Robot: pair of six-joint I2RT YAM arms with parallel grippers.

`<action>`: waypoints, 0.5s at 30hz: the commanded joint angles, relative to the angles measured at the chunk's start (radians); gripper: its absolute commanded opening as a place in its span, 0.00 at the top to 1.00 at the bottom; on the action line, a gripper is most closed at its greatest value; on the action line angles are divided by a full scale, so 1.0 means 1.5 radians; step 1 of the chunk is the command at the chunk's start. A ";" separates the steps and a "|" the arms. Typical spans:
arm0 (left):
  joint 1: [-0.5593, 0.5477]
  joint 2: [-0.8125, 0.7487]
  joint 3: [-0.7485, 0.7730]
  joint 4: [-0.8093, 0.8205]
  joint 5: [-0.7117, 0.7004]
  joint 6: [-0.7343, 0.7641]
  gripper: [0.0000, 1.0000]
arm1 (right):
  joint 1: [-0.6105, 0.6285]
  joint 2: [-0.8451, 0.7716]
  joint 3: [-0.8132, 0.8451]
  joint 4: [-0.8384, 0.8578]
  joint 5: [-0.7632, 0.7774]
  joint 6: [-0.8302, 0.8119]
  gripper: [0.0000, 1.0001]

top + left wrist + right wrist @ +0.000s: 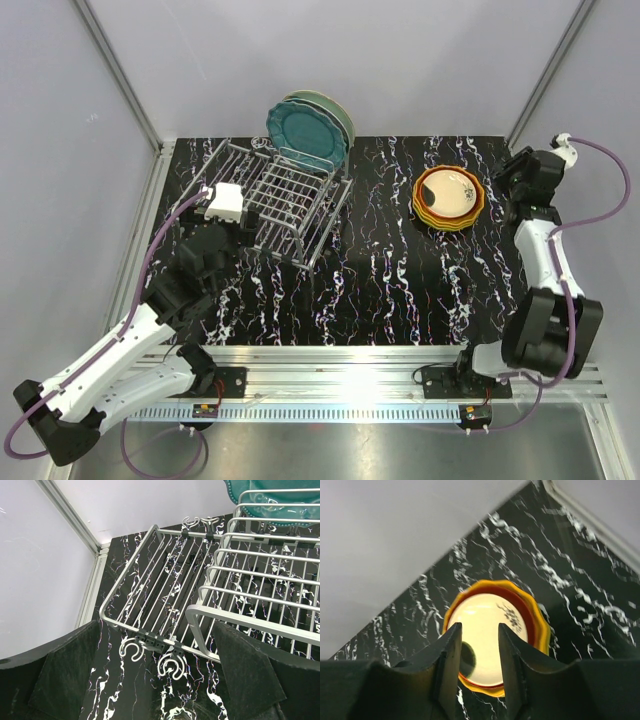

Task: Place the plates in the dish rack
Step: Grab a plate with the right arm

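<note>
**Right claw lined up on the flat stack, left claw idle at the rack**

The desk carries the rack on its left part and a stack of plates on its right part, well apart. Two plates are stood on edge at the far end of the rack, a teal plate in front and a mint plate behind it. The stack lies flat, with a cream-centred plate on top and red and yellow rims under it.

The right claw is the nearer one. The stack is seen ahead of it and lower, and its fingers are held partly apart with nothing between them. Because the plates are round and flat, a grasp at the rim is judged to be needed.

The left claw is spread wide and empty, just beside the near corner of the rack.

Only the top view shows rack and stack together. Only the right wrist view shows the gap lined up with the top plate.
</note>
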 commanded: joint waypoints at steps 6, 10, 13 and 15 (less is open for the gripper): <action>0.003 -0.005 0.002 0.032 0.002 -0.001 0.01 | -0.029 0.132 0.068 -0.085 -0.057 0.066 0.63; 0.003 -0.008 0.003 0.032 0.003 -0.002 0.01 | -0.029 0.172 0.082 -0.090 -0.075 0.063 0.67; 0.003 -0.013 0.003 0.031 0.004 -0.001 0.01 | -0.029 0.195 0.092 -0.098 -0.073 0.055 0.68; 0.003 -0.015 0.004 0.030 0.006 -0.004 0.01 | -0.029 0.204 0.096 -0.104 -0.071 0.049 0.67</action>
